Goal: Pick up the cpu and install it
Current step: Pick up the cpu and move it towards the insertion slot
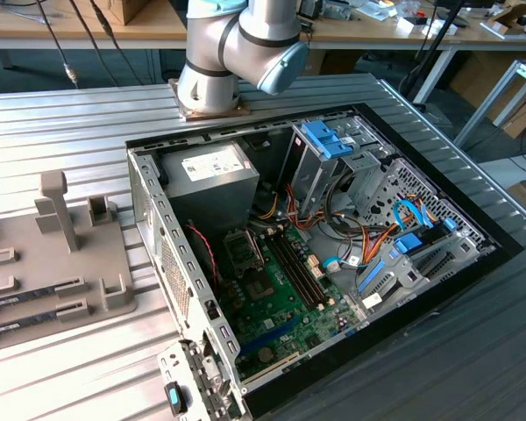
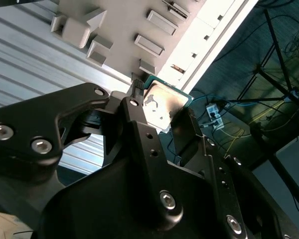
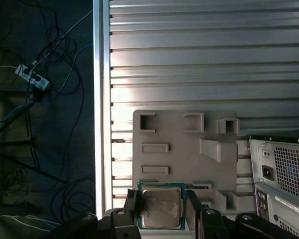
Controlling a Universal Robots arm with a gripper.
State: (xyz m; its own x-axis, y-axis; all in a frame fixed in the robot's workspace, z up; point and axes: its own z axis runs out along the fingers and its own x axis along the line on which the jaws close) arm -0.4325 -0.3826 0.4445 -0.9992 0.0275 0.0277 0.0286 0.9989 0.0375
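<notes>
Two fingers [image 3: 193, 209] of the hand [image 3: 162, 210] pinched the cpu [image 3: 162, 203] by its thin edges alone, so a jolt could have tilted or dropped it short of the mid-frame socket [image 1: 244, 250].

The cpu [image 3: 161, 208] top looks smudged silvery metal, the table [image 3: 204, 59] ribbed shiny metal

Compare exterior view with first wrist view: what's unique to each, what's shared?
Exterior view: the arm, and inside the computer case, the motherboard, power supply and blue drive bracket.
First wrist view: the cpu clamped in the pincer, with the grey tray behind it, and a power strip on the floor.
Shared: the grey tray, the ribbed table and the computer case.
</notes>
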